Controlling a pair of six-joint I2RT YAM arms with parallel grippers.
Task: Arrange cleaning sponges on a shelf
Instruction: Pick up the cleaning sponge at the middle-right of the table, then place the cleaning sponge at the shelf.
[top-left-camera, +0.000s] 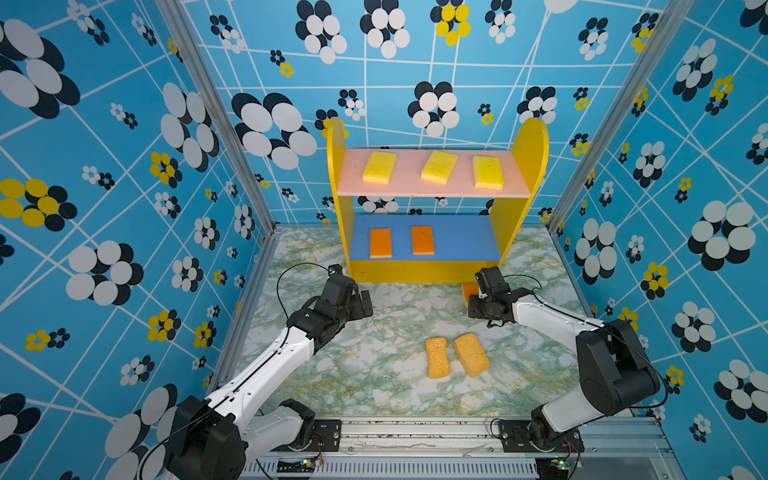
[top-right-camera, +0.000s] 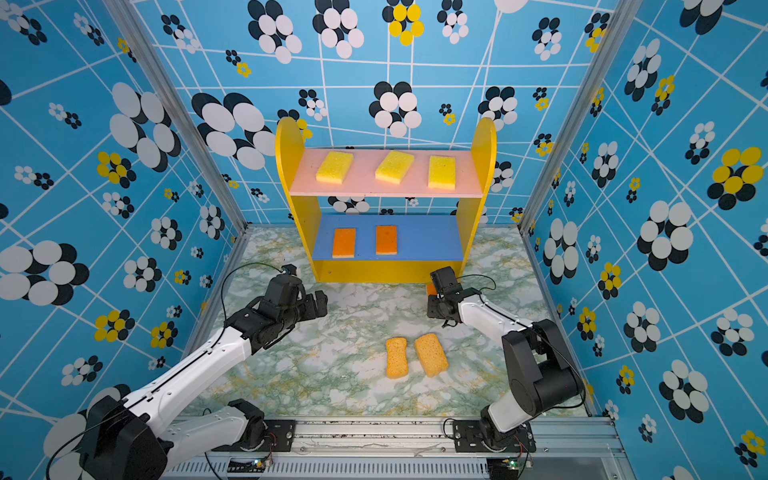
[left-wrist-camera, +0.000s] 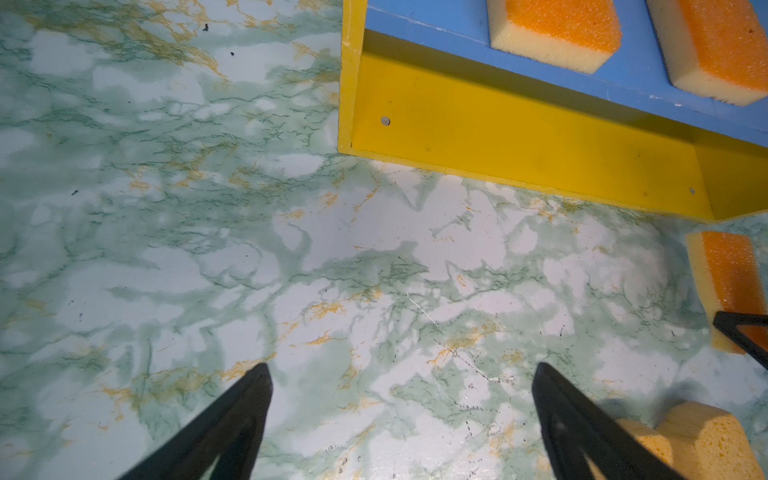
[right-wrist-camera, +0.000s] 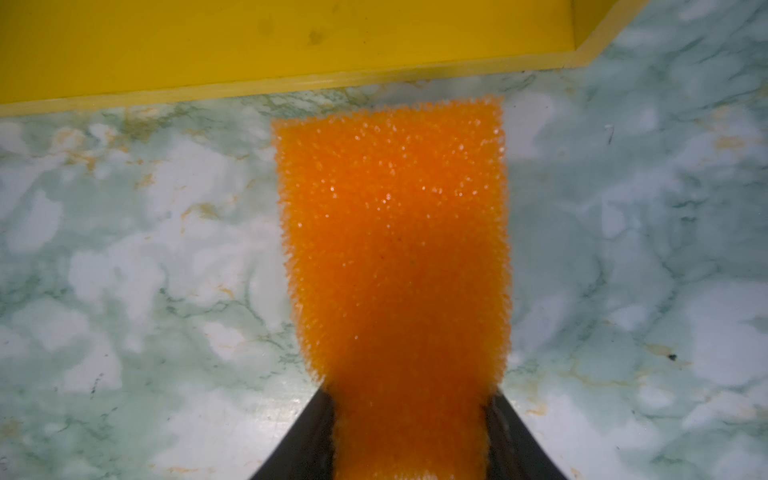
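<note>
Though unlabelled, orange sponge (right-wrist-camera: 392, 249) pinched by right end effector (right-wrist-camera: 409, 415).

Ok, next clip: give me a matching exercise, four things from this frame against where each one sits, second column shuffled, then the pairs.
Things
1. three yellow sponges
2. two orange sponges
3. third orange sponge
4. two tan porous sponges

Places
A. squeezed between the fingers of the right gripper, just in front of the shelf base
B. on the pink upper board
C. side by side on the marble tabletop, nearer the arm bases
D. on the blue lower board

Pairs: 1-B, 2-D, 3-A, 4-C
</note>
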